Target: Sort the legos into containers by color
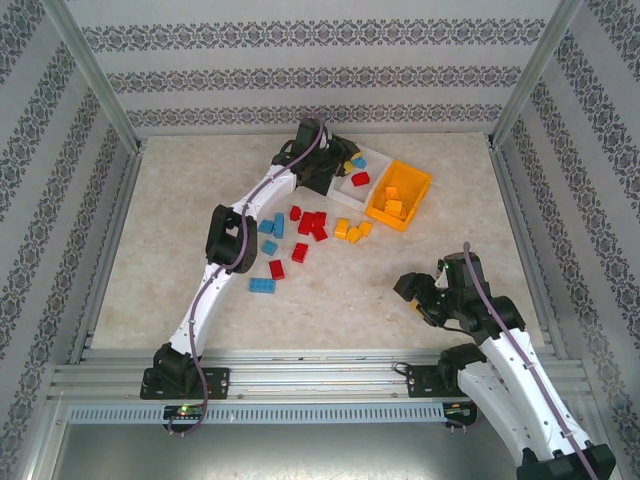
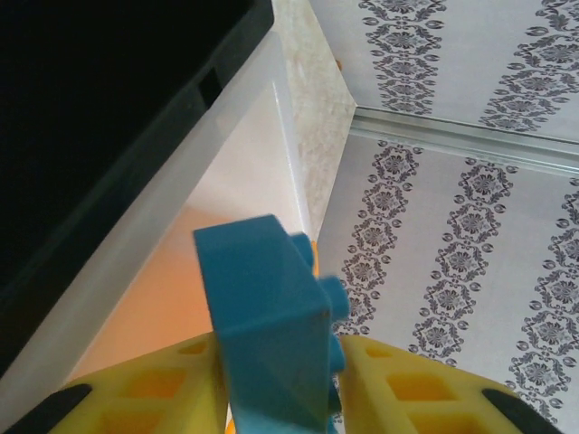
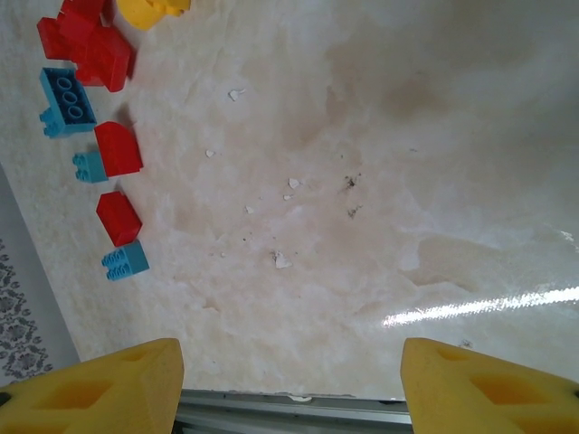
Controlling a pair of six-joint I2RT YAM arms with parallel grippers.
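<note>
On the left of the pale table, left arm stretched from the near edge to the far middle. At its tip, left tool pinching a light blue brick between yellow pads, brick tilted, studs to the right in the wrist view. Behind the brick there, black bin at upper left, right beside the white bin; whether the brick hangs over black or white, cannot tell.

Toward the middle of the table, loose legos spread in a band right of the arm: blue bricks nearest the arm, red bricks in a cluster further right, a few yellow bricks beyond them, near the orange bin. Further back, white bin holding a red piece. Just to its right, orange bin set at an angle, with orange-yellow bricks inside.

At the near right, right tool hovering over bare table, well apart from the bins, yellow fingers spread wide, nothing between them. In its wrist view, red and blue bricks lying at the upper left, some touching in pairs.
</note>
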